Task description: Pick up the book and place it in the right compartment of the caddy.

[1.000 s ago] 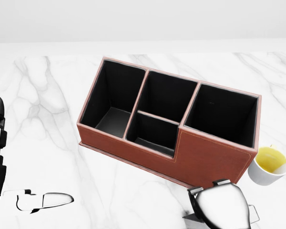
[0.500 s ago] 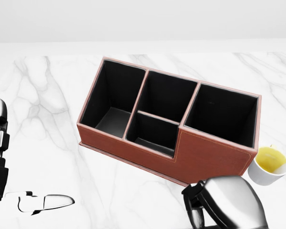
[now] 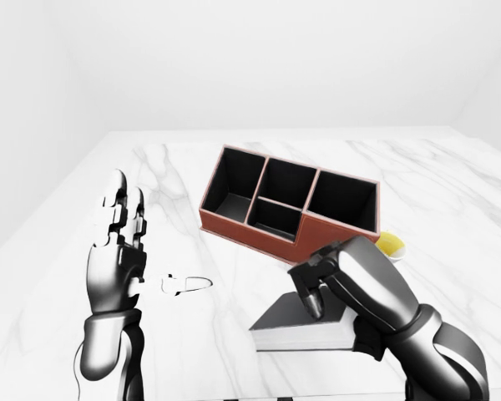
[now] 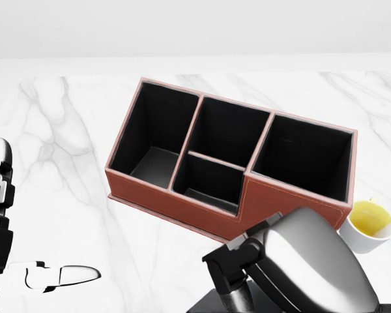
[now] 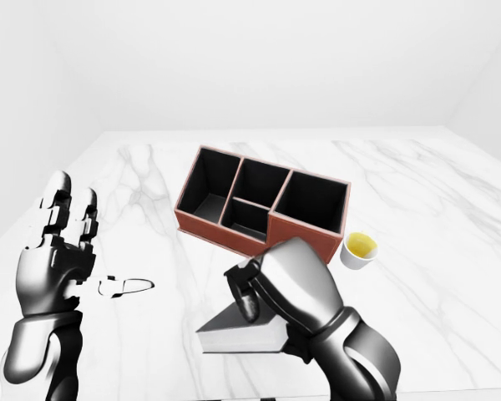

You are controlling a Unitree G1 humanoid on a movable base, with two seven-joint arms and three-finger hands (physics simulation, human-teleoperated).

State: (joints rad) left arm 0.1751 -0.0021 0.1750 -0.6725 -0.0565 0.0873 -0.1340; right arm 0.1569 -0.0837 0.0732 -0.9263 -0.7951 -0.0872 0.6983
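The brown caddy with black compartments lies slantwise on the white marble table. Its right compartment holds nothing. In the left-eye view the book, dark-covered with white pages, is at the bottom centre, below the caddy and tilted. My right hand is curled over the book's upper right part, fingers shut round it. The hand covers much of the book. My left hand stands upright at the left with fingers spread, open and holding nothing.
A white cup of yellow liquid stands against the caddy's lower right corner. The white thumb with dark joints of my left hand sticks out to the right. The table's edge runs just below the book in the eye views.
In the head view my right hand has come up and leftward from the bottom edge toward the caddy, now overlapping its lower wall. The left hand has sunk slightly.
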